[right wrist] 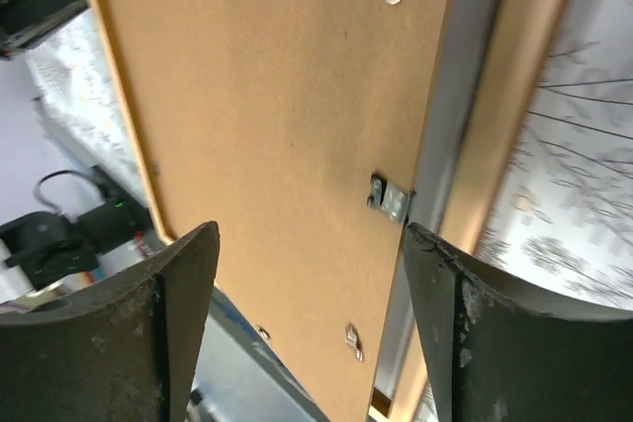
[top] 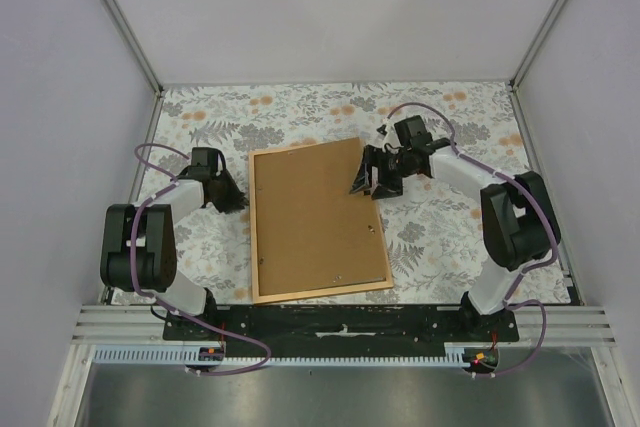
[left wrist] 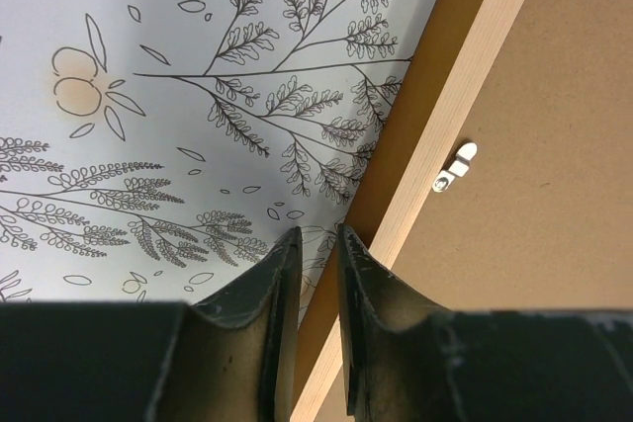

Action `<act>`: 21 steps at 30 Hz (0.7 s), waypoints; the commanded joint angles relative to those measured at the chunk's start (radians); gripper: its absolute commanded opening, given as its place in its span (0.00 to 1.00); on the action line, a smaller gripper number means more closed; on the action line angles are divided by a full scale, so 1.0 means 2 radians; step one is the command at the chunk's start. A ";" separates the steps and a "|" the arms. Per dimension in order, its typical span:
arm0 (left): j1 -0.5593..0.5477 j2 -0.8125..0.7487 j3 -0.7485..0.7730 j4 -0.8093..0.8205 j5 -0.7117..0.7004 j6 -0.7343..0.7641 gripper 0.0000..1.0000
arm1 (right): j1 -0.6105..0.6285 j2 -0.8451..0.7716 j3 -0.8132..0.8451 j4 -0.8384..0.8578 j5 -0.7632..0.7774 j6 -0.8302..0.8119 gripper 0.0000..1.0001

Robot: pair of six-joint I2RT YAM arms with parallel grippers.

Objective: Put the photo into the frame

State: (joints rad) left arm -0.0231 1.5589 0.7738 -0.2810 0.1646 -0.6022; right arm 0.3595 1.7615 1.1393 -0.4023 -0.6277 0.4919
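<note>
From the overhead camera I see the frame [top: 252, 227] lying back-up in the middle of the floral tablecloth [top: 440, 237], turned a little off square. The brown backing board [top: 315, 217] is not fully seated inside its rails.

The left gripper [left wrist: 316, 234] is low over the cloth, just beside the frame's left rail, with one finger against it. Its fingers [left wrist: 282, 274] are drawn almost together, with only a thin slit between them and nothing in it. On that wrist camera a small metal turn clip [left wrist: 455, 169] sits on the board, close to the rail.

The right gripper [right wrist: 312, 234] hangs over the frame's right edge, toward the far corner. Its jaws are spread wide and hold nothing. Between the fingers its wrist camera shows the board with a metal tab [right wrist: 391, 199] at its edge. A pale grey strip [right wrist: 465, 96] runs between the board and the wooden rail. That view is blurred, so I can't tell whether the strip is paper, glass or shadow.
</note>
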 commanded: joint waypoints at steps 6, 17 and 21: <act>-0.006 0.011 0.010 -0.025 0.005 0.010 0.28 | -0.001 -0.050 0.095 -0.138 0.186 -0.089 0.83; -0.030 -0.024 0.059 -0.083 -0.010 0.061 0.29 | 0.035 -0.057 0.040 -0.110 0.221 -0.073 0.70; -0.079 -0.062 0.094 -0.122 -0.040 0.080 0.33 | 0.054 -0.098 -0.034 -0.075 0.224 -0.064 0.73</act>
State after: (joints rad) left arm -0.0940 1.5372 0.8642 -0.4480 0.1089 -0.5262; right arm 0.4385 1.6558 1.1728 -0.6014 -0.2211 0.3496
